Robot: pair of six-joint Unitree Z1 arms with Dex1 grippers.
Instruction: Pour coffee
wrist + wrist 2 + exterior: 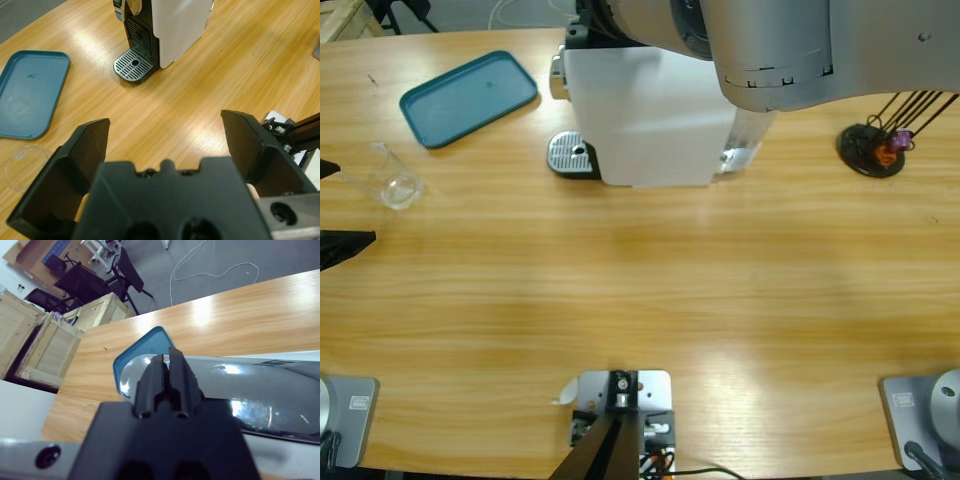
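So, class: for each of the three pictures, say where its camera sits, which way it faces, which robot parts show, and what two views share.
High view: fixed overhead, looking down on the table; a silver arm covers the coffee machine.
Left wrist view: behind the open left hand, facing the coffee machine, tray and glass cup.
Right wrist view: behind the shut right hand, over the machine's shiny top, facing the room.
All three show the tray.

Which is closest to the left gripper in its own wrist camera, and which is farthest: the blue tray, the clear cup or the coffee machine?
From the left gripper, in the left wrist view:
1. Clear cup, right beside the left jaw, low at the picture's left edge.
2. Blue tray, just beyond the cup, on the left.
3. Coffee machine, farthest, at the top middle, drip grate facing the gripper.
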